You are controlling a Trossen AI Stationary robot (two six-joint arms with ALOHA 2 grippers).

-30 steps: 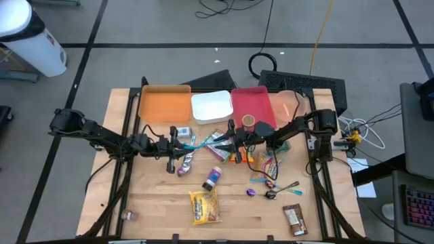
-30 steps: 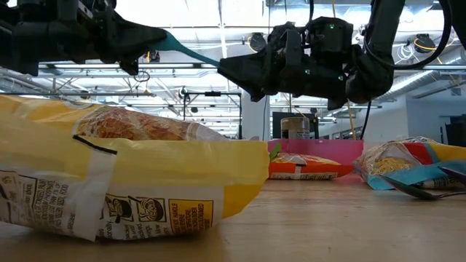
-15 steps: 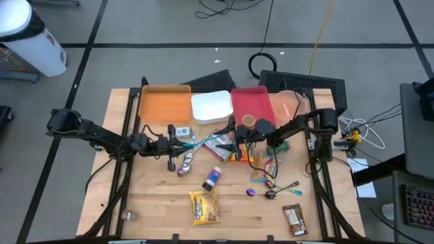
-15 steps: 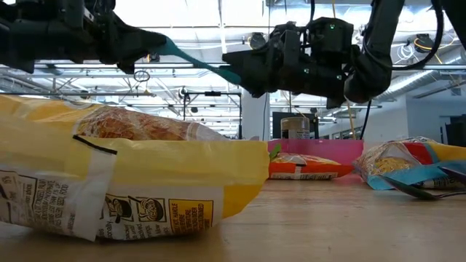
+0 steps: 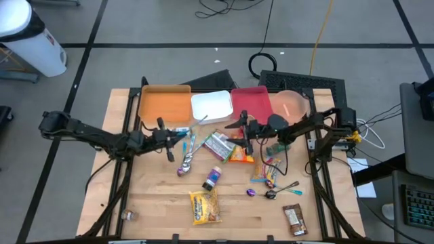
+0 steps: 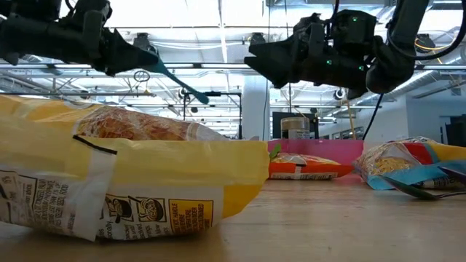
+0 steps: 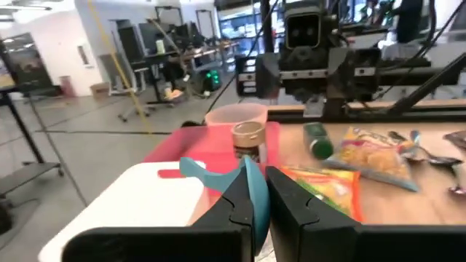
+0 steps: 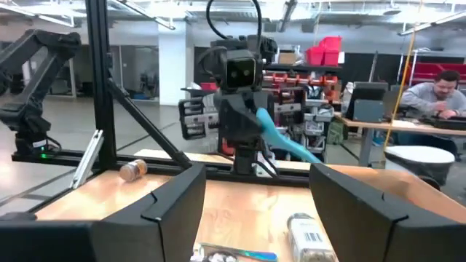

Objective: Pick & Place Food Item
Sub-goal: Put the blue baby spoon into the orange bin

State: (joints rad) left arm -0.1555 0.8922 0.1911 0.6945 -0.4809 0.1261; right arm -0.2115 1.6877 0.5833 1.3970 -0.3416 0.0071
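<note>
High view: the left end effector (image 5: 171, 137) is raised above the wooden table (image 5: 149, 203), pinching a teal plastic utensil (image 5: 188, 135) near the white tray (image 5: 211, 107); the right end effector (image 5: 242, 129) faces it, fingers spread.

From my low view, the yellow snack bag (image 6: 109, 178) runs off the picture's edge and hides most of the tabletop (image 6: 349, 218). Small wrappers (image 5: 264, 173) overhead are too tiny to identify.
</note>
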